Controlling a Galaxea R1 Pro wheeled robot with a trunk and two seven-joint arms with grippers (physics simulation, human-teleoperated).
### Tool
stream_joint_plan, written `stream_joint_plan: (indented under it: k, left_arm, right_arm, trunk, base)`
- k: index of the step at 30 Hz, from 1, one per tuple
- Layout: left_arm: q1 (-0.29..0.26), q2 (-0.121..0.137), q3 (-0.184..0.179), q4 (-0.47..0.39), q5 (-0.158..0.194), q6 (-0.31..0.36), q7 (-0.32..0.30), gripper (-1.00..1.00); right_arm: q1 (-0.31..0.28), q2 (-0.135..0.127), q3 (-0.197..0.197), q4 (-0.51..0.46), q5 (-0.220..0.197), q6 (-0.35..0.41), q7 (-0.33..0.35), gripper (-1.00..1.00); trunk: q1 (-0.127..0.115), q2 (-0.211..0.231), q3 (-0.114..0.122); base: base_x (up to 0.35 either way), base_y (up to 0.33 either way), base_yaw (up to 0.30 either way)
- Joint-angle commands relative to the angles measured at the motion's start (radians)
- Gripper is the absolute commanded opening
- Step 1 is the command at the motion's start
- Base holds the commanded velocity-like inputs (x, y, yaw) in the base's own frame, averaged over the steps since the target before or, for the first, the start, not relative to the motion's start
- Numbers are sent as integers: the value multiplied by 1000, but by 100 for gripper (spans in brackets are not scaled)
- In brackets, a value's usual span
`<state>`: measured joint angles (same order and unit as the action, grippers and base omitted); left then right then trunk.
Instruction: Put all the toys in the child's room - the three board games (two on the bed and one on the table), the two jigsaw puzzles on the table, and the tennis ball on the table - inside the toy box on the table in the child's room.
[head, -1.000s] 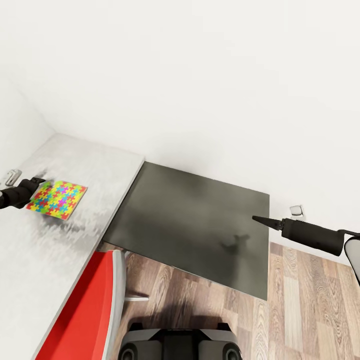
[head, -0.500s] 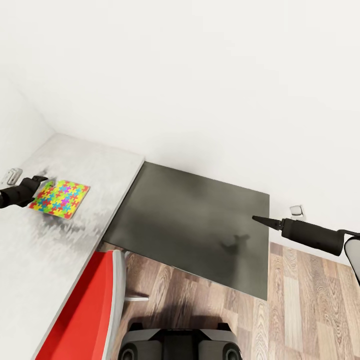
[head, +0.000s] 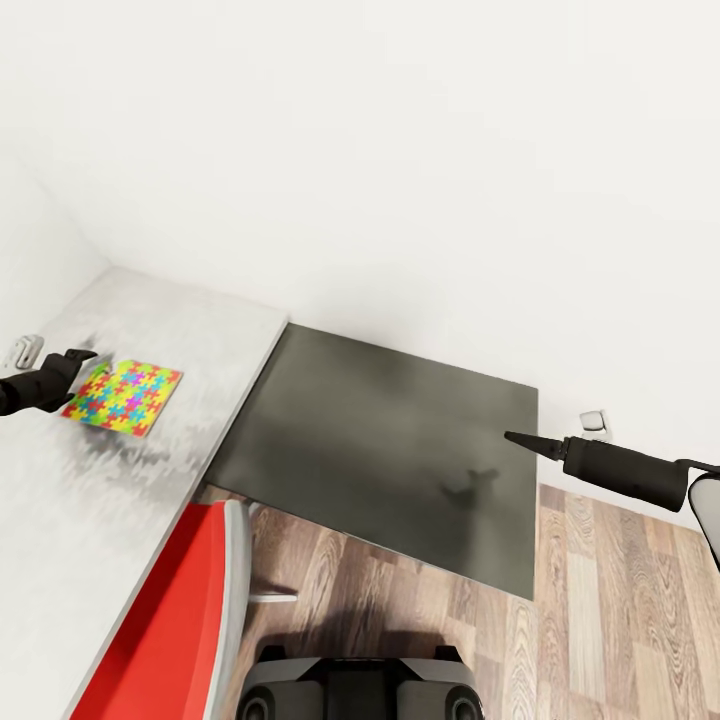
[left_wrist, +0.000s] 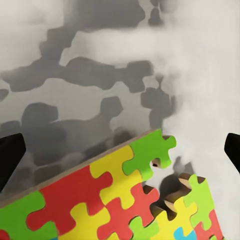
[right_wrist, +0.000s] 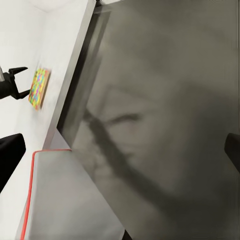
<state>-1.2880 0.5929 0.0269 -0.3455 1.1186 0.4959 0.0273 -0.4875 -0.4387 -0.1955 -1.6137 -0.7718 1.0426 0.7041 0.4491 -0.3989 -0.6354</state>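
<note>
One jigsaw puzzle (head: 123, 397) lies flat on the pale grey part of the worktop (head: 170, 320) in the head view, well away from the dark grey section (head: 390, 450) and close to the side wall. The left gripper (head: 85, 360) sits at the puzzle's near-wall edge, its jaws spread on either side of that corner rather than closed on it. Far off, by the dark section's outer edge, the right gripper (head: 515, 438) hangs with its tip over that section; from this angle its jaws look like a single point, so I cannot tell their state here. A red chair (head: 175, 620) stands tucked against the pale worktop.

From the left wrist view the puzzle (left_wrist: 115, 200) fills the lower part, and the two dark jaw tips stand wide apart at the frame's sides — released, holding nothing, the puzzle's edge between them.

From the right wrist view the jaw tips are likewise wide apart and empty, looking across the dark section toward the puzzle (right_wrist: 39, 87) and the left gripper (right_wrist: 17, 82) beside it.

Judging by this, the step in hand is picking up the puzzle. Next, the left jaws need to settle over the thin edge and close — a flat sheet on a flat top gives little to bite.
</note>
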Motion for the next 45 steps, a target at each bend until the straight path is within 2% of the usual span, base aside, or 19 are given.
stream_joint_plan:
  k: [1,28,45]
  left_arm:
    - [1,-18,1,0,15,5,4,100]
    - [1,-21,2,0,20,6,3,100]
    - [2,-15,4,1,21,7,2,100]
  right_arm:
    - [-1,0,-1,0,5,5,6,100]
    - [-2,0,-1,0,5,5,6,100]
    - [-2,0,0,0,5,5,6,100]
  trunk:
    - [1,-1,-1]
    - [1,-1,-1]
    - [1,-1,-1]
  base:
    - [0,0,-114]
    - [0,0,-229]
    - [0,0,-45]
